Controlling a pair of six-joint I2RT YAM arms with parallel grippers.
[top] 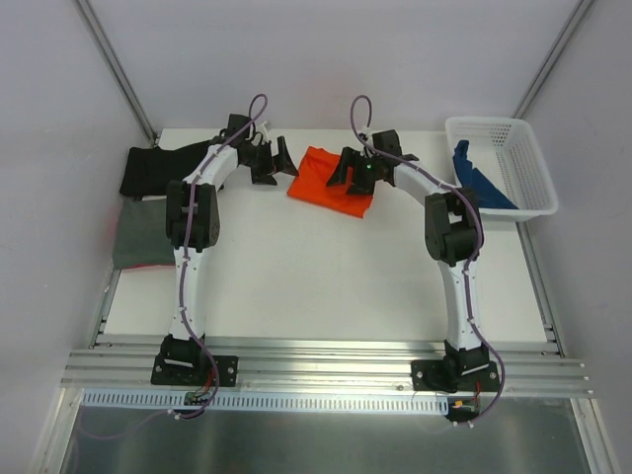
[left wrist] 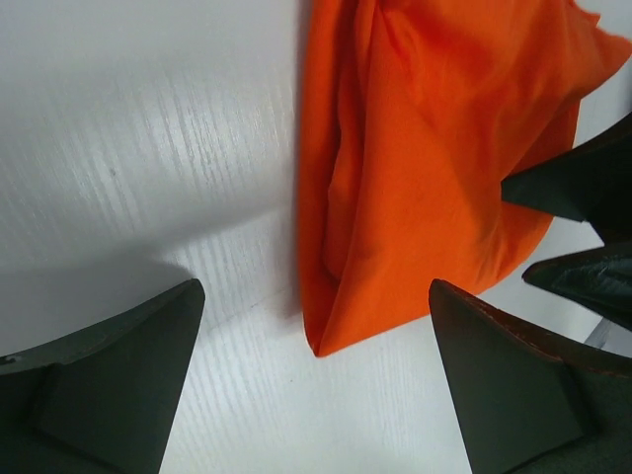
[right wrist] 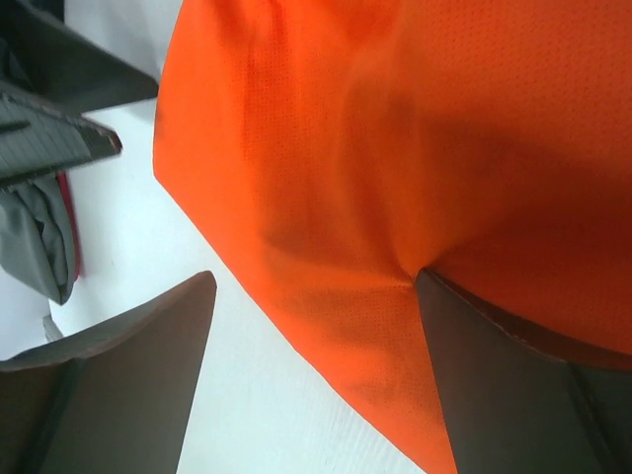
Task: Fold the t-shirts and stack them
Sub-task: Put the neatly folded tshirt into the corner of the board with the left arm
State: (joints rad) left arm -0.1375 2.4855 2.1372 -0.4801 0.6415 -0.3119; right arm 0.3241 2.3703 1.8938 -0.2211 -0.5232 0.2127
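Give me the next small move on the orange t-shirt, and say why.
Probably close the right gripper on the orange t-shirt: its open jaws straddle the shirt's edge, with one finger against the cloth. The left gripper, also open, has a corner of the shirt between its fingers, and the shirt lies bunched, not yet folded flat.

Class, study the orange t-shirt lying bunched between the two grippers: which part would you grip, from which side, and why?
Probably the folded corner of the orange t-shirt, approached from the left by the left gripper. The cloth doubles into a thick fold there, and that gripper's open jaws frame it.
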